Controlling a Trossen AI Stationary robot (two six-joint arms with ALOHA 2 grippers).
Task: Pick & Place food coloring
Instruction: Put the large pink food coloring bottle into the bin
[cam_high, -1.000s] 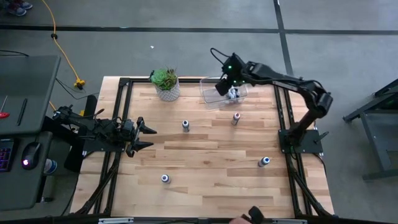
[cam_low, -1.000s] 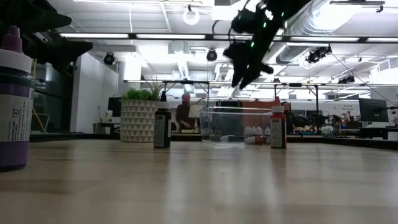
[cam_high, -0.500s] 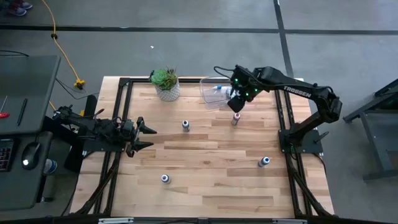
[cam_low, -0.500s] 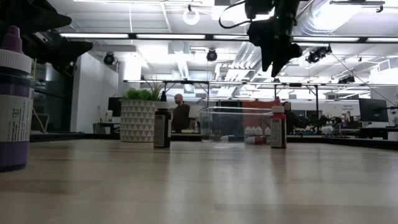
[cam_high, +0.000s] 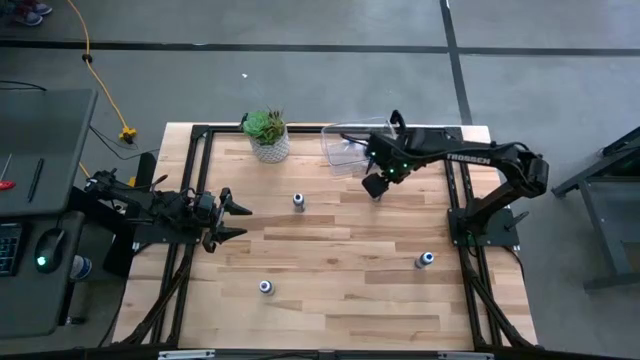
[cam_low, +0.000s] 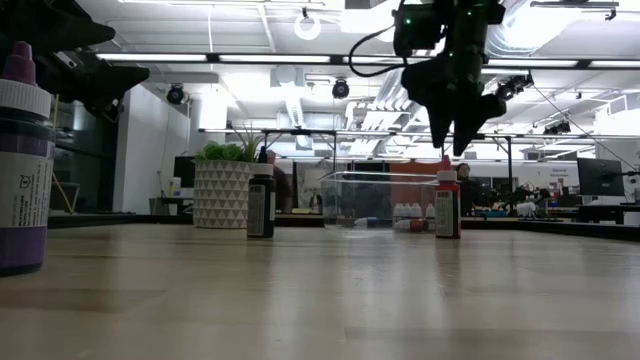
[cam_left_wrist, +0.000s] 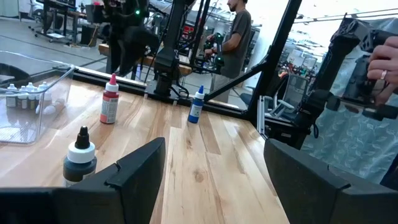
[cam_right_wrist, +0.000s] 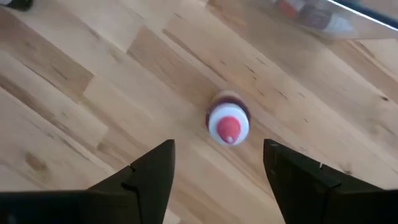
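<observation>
The right gripper (cam_high: 376, 188) hung spread wide and empty directly above the red-topped food coloring bottle (cam_right_wrist: 227, 124), which stood upright on the wooden table (cam_high: 330, 260) just beside the clear plastic bin (cam_high: 340, 150). Small pale bottles (cam_left_wrist: 20, 99) lay inside the bin. The left gripper (cam_high: 235, 220) rested released near the table's left edge, well apart from the black-topped bottle (cam_high: 298, 202).

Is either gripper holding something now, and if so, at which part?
Nothing is held. The right gripper hangs open above the red-capped bottle; the left gripper is open too.
</observation>
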